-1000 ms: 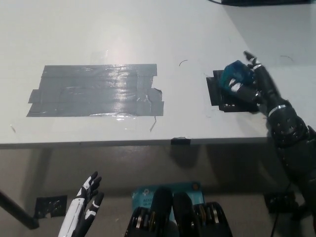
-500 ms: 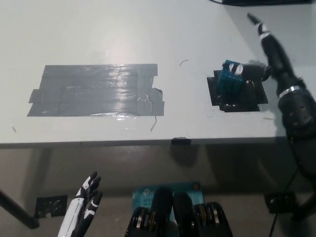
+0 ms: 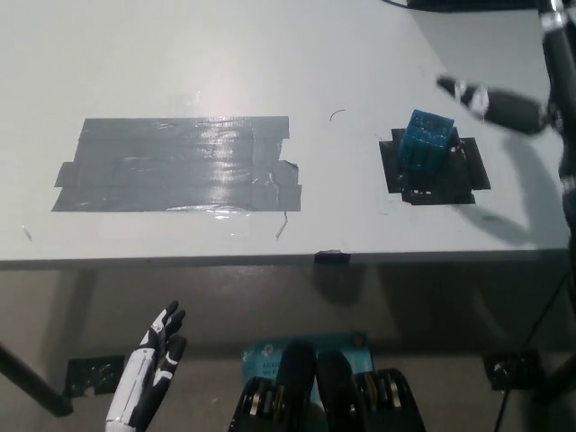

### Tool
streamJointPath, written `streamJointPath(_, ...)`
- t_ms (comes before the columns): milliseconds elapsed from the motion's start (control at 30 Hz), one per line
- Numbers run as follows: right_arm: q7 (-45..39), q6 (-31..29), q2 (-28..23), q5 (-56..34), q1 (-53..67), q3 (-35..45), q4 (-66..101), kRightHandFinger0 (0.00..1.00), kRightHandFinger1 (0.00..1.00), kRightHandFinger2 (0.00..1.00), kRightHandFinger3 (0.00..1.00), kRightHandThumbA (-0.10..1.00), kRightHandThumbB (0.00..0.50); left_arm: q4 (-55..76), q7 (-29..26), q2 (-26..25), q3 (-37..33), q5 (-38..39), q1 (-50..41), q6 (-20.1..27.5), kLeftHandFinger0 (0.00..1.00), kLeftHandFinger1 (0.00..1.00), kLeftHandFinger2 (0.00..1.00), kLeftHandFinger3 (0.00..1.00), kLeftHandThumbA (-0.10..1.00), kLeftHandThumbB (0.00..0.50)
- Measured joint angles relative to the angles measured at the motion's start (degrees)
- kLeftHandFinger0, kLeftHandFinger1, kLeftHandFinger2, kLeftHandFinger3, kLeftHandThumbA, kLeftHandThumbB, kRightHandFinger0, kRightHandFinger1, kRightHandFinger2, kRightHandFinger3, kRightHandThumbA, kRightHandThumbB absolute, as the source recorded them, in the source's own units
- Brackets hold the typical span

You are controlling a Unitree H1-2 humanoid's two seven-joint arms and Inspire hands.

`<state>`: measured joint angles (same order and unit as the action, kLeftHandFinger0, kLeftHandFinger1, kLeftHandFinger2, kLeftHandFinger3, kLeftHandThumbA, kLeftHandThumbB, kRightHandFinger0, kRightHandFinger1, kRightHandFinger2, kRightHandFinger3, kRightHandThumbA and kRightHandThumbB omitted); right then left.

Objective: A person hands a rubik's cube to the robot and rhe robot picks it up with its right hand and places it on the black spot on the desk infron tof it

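Observation:
The rubik's cube (image 3: 426,140), its visible faces blue, stands on the black spot (image 3: 434,167) at the right side of the white desk (image 3: 270,63). Nothing is touching the cube. My black right hand (image 3: 526,94) is lifted above and to the right of it, near the picture's right edge. That hand is open, with one finger (image 3: 468,92) stretched left over the desk and nothing in its grasp. My white left hand (image 3: 148,367) hangs open below the desk's front edge at the lower left, resting.
A wide patch of grey tape (image 3: 175,165) covers the desk's left middle. A small black clip (image 3: 329,257) sits on the front edge. Below the desk lie a teal box (image 3: 306,351) and two black floor plates (image 3: 90,374).
My right hand opened off the cube, leaving it on the black spot, and rose up and to the right. The left hand stayed put.

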<state>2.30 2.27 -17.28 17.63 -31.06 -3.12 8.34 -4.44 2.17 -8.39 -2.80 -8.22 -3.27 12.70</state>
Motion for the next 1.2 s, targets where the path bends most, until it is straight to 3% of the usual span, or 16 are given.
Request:
streamJointPath(100, -0.24, 0.15, 0.65, -0.59, 6.63, -0.23, 6.15, 1.0, 1.0, 1.0, 1.0, 1.0, 0.336, -0.04, 0.0, 0.01, 0.01, 0.01, 0.15, -0.06, 1.0, 1.0, 1.0, 1.0, 0.96, 0.141)
streamJointPath(167, -0.33, 0.04, 1.57, -1.16, 13.47, -0.79, 10.89, 1.0, 1.0, 1.0, 1.0, 1.0, 0.273, -0.04, 0.01, 0.02, 0.0, 0.01, 0.22, -0.06, 1.0, 1.0, 1.0, 1.0, 0.97, 0.148)
streamJointPath(200, -0.39, -0.24, 2.19, -1.51, 16.8, -1.36, 13.3, 1.0, 1.0, 1.0, 1.0, 1.0, 0.265, -0.04, 0.0, 0.02, 0.0, 0.0, 0.24, -0.06, 1.0, 1.0, 1.0, 1.0, 0.97, 0.144)
streamJointPath(333, -0.45, -3.13, 5.92, -3.57, 31.03, -3.81, 14.91, 1.0, 1.0, 1.0, 1.0, 1.0, 0.268, -0.06, 0.01, 0.0, -0.06, 0.0, 0.05, -0.04, 1.0, 1.0, 1.0, 1.0, 0.96, 0.137)
streamJointPath(367, -0.49, -4.21, 6.9, -4.36, 33.88, -4.42, 13.66, 1.0, 1.0, 1.0, 1.0, 1.0, 0.244, -0.06, 0.01, -0.01, -0.07, 0.0, 0.01, -0.03, 1.0, 1.0, 1.0, 1.0, 0.96, 0.139)
streamJointPath(433, -0.51, -5.72, 8.33, -5.4, 37.06, -4.85, 10.3, 1.0, 1.0, 1.0, 1.0, 1.0, 0.258, -0.07, 0.02, 0.0, -0.13, 0.0, -0.03, -0.03, 1.0, 1.0, 1.0, 1.0, 0.96, 0.133)
streamJointPath(633, -0.9, -8.72, 11.05, -8.13, 39.67, -4.91, 1.38, 1.0, 1.0, 1.0, 1.0, 1.0, 0.306, -0.07, 0.02, 0.02, -0.26, 0.04, -0.31, -0.03, 1.0, 1.0, 1.0, 1.0, 0.95, 0.14)
streamJointPath(900, -2.79, -9.91, 11.45, -10.21, 39.7, -5.91, -3.45, 1.0, 1.0, 1.0, 1.0, 1.0, 0.256, -0.58, 0.02, 0.01, -0.3, 0.12, -0.74, -0.03, 1.0, 1.0, 1.0, 1.0, 0.93, 0.119)
streamJointPath(1200, -5.53, -9.9, 11.25, -12.23, 39.92, -6.33, -4.9, 1.0, 1.0, 1.0, 1.0, 1.0, 0.251, -0.58, 0.02, 0.02, -0.58, 0.15, -1.31, -0.03, 1.0, 1.0, 1.0, 1.0, 0.92, 0.121)
